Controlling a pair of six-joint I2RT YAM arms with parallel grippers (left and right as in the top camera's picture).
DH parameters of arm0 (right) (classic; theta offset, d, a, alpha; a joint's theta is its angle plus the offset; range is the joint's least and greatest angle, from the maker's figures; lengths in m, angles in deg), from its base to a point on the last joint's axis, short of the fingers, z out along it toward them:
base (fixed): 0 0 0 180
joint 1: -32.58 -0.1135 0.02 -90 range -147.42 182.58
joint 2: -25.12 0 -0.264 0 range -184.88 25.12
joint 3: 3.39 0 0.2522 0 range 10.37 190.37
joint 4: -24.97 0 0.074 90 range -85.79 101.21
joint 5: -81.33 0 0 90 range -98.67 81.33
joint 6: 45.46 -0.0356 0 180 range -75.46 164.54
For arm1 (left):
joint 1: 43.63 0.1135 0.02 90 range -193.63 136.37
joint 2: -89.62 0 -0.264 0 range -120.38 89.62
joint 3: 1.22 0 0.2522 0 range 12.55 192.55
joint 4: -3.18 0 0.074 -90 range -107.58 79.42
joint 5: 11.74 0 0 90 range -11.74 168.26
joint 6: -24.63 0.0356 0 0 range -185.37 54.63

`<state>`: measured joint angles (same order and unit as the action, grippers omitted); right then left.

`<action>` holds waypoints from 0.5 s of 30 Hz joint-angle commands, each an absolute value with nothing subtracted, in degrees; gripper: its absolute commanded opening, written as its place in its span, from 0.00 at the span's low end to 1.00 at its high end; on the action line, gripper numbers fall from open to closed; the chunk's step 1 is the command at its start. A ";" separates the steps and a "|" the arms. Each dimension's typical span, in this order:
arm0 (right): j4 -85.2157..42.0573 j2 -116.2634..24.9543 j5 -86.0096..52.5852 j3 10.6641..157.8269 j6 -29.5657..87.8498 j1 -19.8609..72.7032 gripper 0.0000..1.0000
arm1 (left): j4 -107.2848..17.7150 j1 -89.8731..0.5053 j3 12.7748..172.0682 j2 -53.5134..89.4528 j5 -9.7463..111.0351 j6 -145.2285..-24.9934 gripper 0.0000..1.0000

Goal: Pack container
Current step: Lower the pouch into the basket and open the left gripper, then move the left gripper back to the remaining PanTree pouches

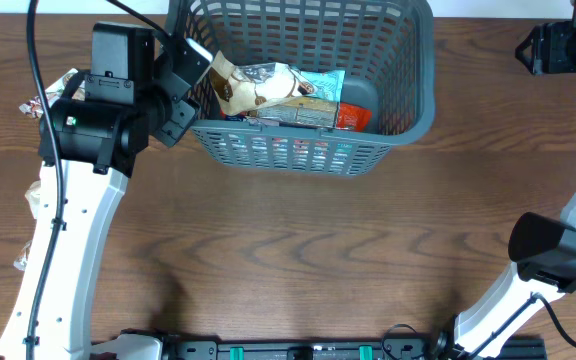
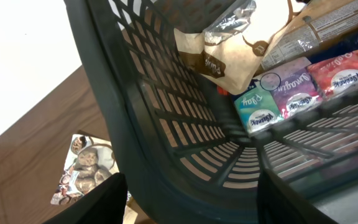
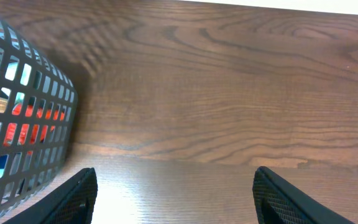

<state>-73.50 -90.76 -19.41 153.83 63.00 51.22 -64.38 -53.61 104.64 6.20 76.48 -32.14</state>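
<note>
The dark grey slotted container [image 1: 408, 110] stands at the table's far middle. It holds several snack packets: a tan and silver packet [image 1: 248, 85] lies on top at its left end, with blue and red packets [image 1: 353, 118] beside it. My left gripper [image 1: 196, 60] is open and empty at the container's left rim. In the left wrist view its fingers [image 2: 191, 180] straddle the container's corner wall [image 2: 142, 112], with the tan packet [image 2: 222, 56] inside. My right gripper [image 1: 528, 48] is open and empty over bare table [image 3: 174, 174], to the right of the container [image 3: 23, 124].
Loose snack packets lie on the table at the far left [image 1: 53, 90], partly hidden behind my left arm. One cookie packet [image 2: 82, 168] lies just outside the container. Teal, purple and red packets [image 2: 291, 93] line the container's floor.
</note>
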 commanded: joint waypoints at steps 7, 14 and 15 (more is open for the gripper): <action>-73.28 -91.26 -20.29 153.81 63.46 50.98 0.67 | -68.25 -53.72 105.51 6.02 75.76 -31.57 0.57; -73.28 -91.26 -20.29 153.81 63.46 50.98 0.67 | -71.16 -53.72 105.51 6.02 75.76 -31.59 0.57; -73.28 -91.26 -20.29 153.81 63.46 50.98 0.67 | -71.44 -53.72 105.51 6.02 75.76 -31.59 0.57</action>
<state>-73.37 -90.76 -19.41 153.83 63.00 51.22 -68.79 -53.61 106.02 6.27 75.41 -32.25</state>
